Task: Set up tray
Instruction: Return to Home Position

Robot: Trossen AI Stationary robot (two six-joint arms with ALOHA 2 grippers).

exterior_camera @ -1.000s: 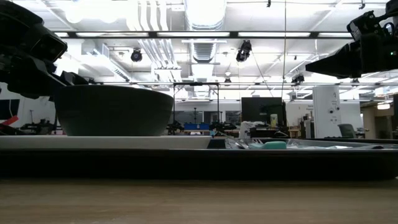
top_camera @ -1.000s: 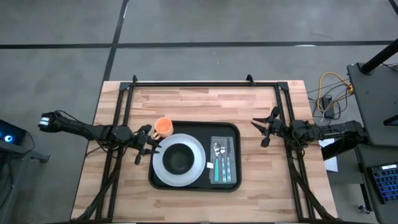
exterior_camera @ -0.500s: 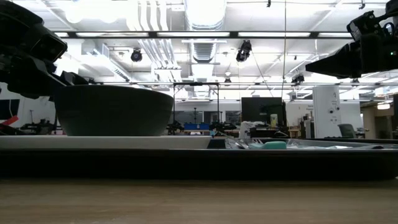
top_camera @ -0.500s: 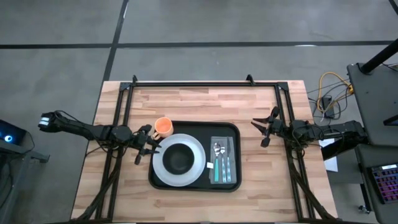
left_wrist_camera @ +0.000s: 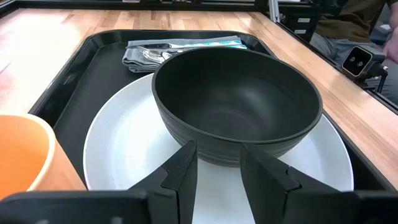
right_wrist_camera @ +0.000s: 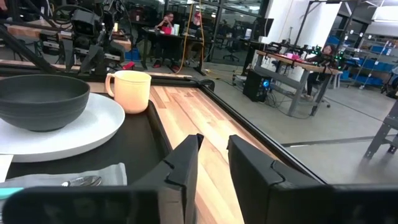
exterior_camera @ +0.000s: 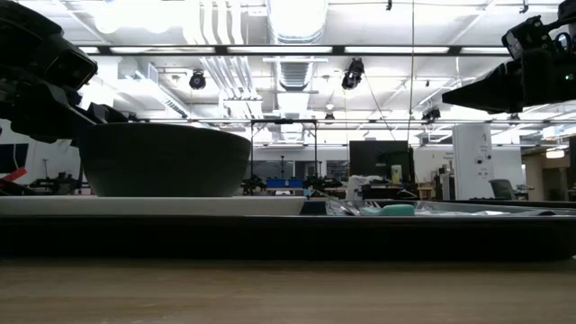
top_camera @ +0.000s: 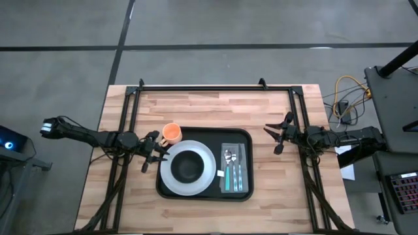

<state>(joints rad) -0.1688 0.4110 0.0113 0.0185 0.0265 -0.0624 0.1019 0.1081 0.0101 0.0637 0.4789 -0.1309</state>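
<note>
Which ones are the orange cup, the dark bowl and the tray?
orange cup (top_camera: 172, 133), high view, its open top.
dark bowl (top_camera: 188, 166), high view, its hollow.
tray (top_camera: 215, 134), high view, bare floor.

The wooden table (top_camera: 196, 104) stands on a grey concrete floor (top_camera: 228, 23) crossed by dark seams. Right of the table, yellow cables (top_camera: 344, 88) lie beside a black bench (top_camera: 392, 91). Beyond the table is a large workshop with long ceiling lights (exterior_camera: 297, 13), white ducts (exterior_camera: 216, 31) and desks (right_wrist_camera: 289, 62).
</note>
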